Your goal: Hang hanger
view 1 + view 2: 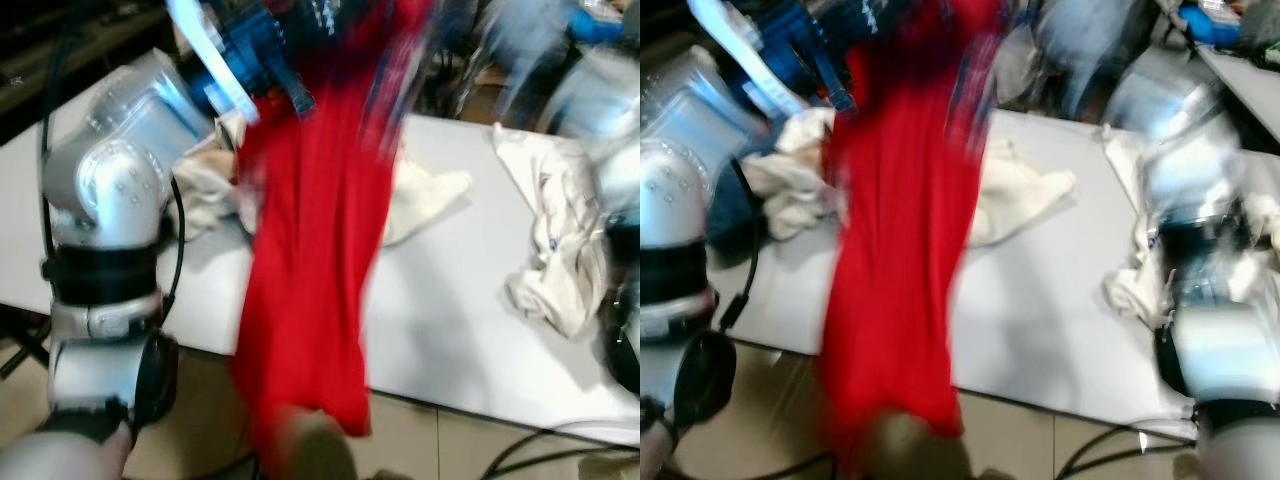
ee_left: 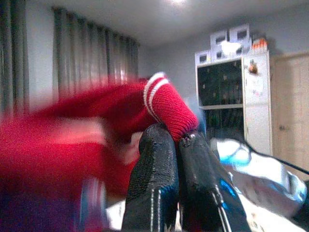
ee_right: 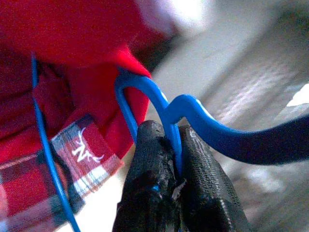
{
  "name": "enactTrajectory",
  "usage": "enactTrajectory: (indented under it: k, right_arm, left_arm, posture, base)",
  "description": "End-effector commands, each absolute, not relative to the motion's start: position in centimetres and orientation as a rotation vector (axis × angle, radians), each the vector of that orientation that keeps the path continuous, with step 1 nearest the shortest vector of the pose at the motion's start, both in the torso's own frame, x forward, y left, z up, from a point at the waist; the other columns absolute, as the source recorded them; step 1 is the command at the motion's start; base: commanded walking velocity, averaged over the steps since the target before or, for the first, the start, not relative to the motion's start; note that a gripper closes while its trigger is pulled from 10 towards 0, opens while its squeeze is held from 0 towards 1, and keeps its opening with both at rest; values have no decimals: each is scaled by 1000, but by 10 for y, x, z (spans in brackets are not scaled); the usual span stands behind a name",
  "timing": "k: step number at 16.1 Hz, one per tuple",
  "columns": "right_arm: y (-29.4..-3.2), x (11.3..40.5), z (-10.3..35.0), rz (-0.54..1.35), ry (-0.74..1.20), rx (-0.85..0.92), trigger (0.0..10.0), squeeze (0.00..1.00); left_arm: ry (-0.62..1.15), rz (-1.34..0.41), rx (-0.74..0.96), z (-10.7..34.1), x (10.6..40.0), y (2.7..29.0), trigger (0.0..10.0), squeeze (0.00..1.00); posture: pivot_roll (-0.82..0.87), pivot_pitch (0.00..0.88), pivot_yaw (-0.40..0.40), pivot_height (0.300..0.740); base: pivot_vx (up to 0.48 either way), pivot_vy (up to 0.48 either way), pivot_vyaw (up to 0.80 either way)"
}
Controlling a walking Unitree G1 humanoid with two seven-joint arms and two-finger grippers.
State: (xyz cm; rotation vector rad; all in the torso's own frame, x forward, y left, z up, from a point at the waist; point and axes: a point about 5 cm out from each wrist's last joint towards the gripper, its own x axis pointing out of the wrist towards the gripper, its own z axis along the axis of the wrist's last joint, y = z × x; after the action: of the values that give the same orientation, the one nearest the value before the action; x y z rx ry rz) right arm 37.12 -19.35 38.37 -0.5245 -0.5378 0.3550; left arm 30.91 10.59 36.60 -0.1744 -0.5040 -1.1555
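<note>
A red garment (image 1: 310,270) hangs blurred in front of me, from above the table down past its front edge. In the left wrist view my left gripper (image 2: 176,145) is shut on the garment's ribbed red edge with white stripes (image 2: 169,106). In the right wrist view my right gripper (image 3: 169,159) is shut on the blue hanger (image 3: 193,121) at the bend below its hook. The garment's red fabric and a plaid inner patch (image 3: 82,154) lie just beyond. Both silver arms are raised, the left arm (image 1: 110,200) at the left and the right arm (image 1: 1190,200) at the right.
A white table (image 1: 450,330) stands ahead with crumpled white clothes at its right (image 1: 555,240), middle (image 1: 420,195) and left (image 1: 205,190). Black cables (image 1: 540,445) trail on the tiled floor by its front edge. The eye views are motion-blurred.
</note>
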Motion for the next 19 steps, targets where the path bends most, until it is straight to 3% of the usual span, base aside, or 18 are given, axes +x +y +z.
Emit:
enactTrajectory:
  k: [1, 4, 6, 7, 9, 11, 14, 16, 18, 19]
  right_arm:
    - [-220, 360, 417, 204, -682, -468, 10000, 0]
    - [-199, 366, 402, 328, -686, -557, 10000, 0]
    - [-178, 378, 322, 561, -467, -644, 10000, 0]
    - [-176, 378, 304, 605, -412, -640, 10000, 0]
    - [-172, 359, 221, 826, -170, -652, 10000, 0]
    - [-172, 331, 178, 964, -42, -624, 10000, 0]
    - [-177, 292, 162, 1091, 49, -588, 10000, 0]
    - [-188, 279, 167, 1099, 71, -585, 10000, 0]
    - [-196, 264, 178, 1125, 101, -570, 10000, 0]
    - [-200, 257, 184, 1142, 118, -565, 10000, 0]
  left_arm:
    - [-556, -1169, -181, 379, 305, 106, 10000, 0]
    - [-577, -1109, -201, 384, 308, 114, 10000, 0]
    - [-503, -1023, -228, 370, 318, 117, 10000, 0]
    - [-490, -1009, -240, 365, 320, 117, 10000, 0]
    - [-334, -860, -141, 326, 340, 115, 10000, 0]
    - [-173, -683, -53, 288, 357, 126, 10000, 0]
    - [-4, -405, 178, 239, 373, 164, 10000, 0]
    - [54, -361, 341, 220, 375, 179, 10000, 0]
    - [123, -362, 373, 203, 373, 193, 10000, 0]
    - [172, -357, 418, 194, 372, 203, 10000, 196]
  posture:
    - [-79, 0, -59, 740]
    - [-76, 0, -67, 740]
    - [-81, 0, -64, 740]
    - [-81, 0, -64, 740]
    - [-83, 0, -59, 740]
    - [-84, 0, -56, 740]
    - [-96, 0, -37, 740]
    - [-108, 0, -24, 740]
    - [-111, 0, -22, 740]
    - [-111, 0, -21, 740]
  base:
    - [379, 0, 0]
    - [385, 0, 0]
    - [352, 0, 0]
    - [0, 0, 0]
    - [0, 0, 0]
    - [0, 0, 0]
    - [0, 0, 0]
    - [0, 0, 0]
    - [0, 0, 0]
    - [0, 0, 0]
